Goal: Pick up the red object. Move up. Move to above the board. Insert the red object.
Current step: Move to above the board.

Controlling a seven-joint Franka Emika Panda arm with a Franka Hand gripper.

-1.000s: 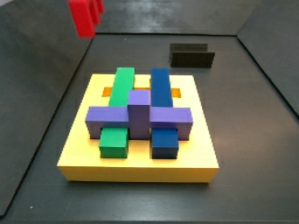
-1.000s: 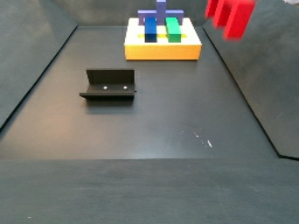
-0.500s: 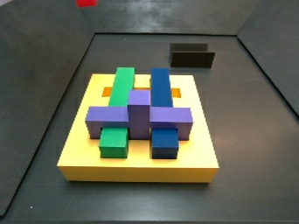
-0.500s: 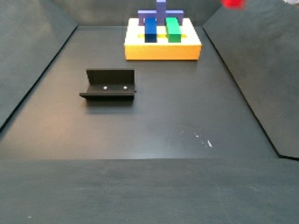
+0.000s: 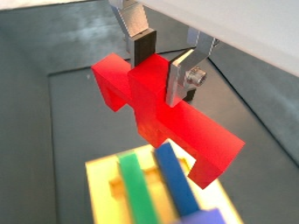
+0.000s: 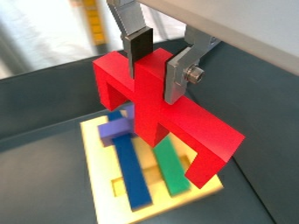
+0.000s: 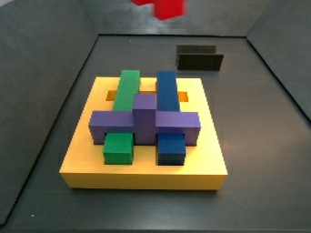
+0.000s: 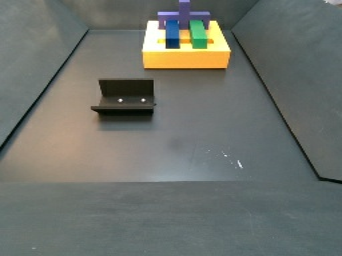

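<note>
My gripper (image 5: 160, 59) is shut on the red object (image 5: 158, 109), a bright red crossbar piece with short square prongs; both wrist views show it held high, and it also shows in a wrist view (image 6: 158, 114) between the fingers. Only a red corner (image 7: 165, 7) shows at the upper edge of a side view. The board (image 7: 145, 155) is a thick yellow slab with green and blue bars and a purple cross block (image 7: 145, 120). In both wrist views the board (image 6: 117, 179) lies below the red object. The gripper is out of view in both side views.
The fixture (image 8: 124, 97), a dark L-shaped bracket, stands on the dark floor apart from the board; it also shows behind the board in a side view (image 7: 201, 58). Dark walls enclose the floor on all sides.
The red object has risen out of one side view and moved across the upper edge of the other, from the far left toward the middle, over the board's far side.
</note>
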